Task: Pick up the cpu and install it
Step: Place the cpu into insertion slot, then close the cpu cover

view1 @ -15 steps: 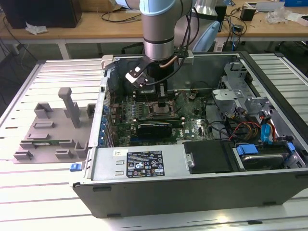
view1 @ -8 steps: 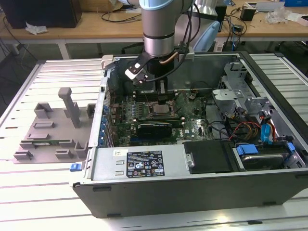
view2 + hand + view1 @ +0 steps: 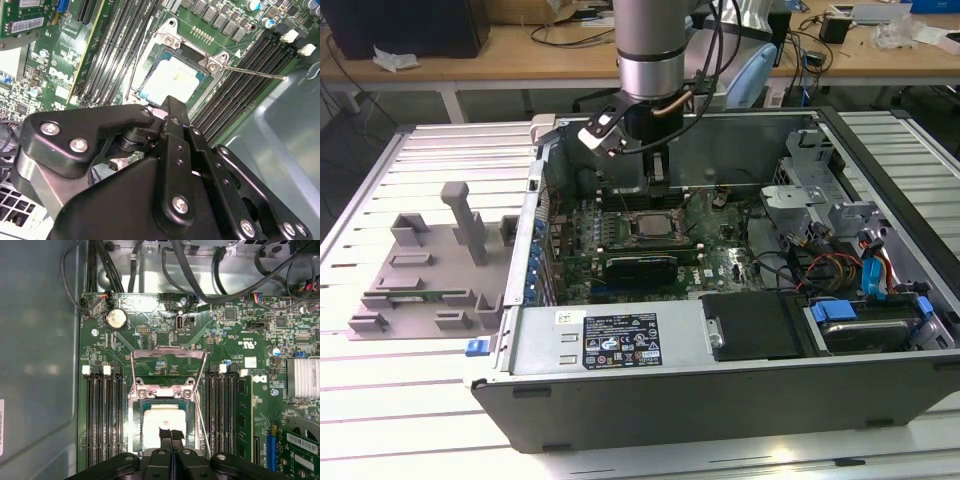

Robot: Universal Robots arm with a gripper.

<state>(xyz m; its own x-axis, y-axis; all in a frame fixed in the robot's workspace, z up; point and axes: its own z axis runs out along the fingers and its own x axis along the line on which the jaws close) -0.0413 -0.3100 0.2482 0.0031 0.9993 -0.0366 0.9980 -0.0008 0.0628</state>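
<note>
The cpu [image 3: 161,421] lies flat in the motherboard socket, its silver top showing in both wrist views [image 3: 172,80]. The socket's metal frame [image 3: 167,357] is swung open, with its thin lever [image 3: 255,72] standing off to one side. My gripper [image 3: 170,436] hangs just above the cpu, its two black fingers pressed together with nothing between them. In the exterior view the gripper [image 3: 655,172] stands inside the open computer case [image 3: 720,390], a short way above the socket [image 3: 650,225].
Memory slots [image 3: 102,415] flank the socket on both sides. A black card [image 3: 640,268] lies in front of the socket. Drive cage and cables [image 3: 840,250] fill the exterior view's right. A grey fixture block [image 3: 425,270] sits on the table at its left.
</note>
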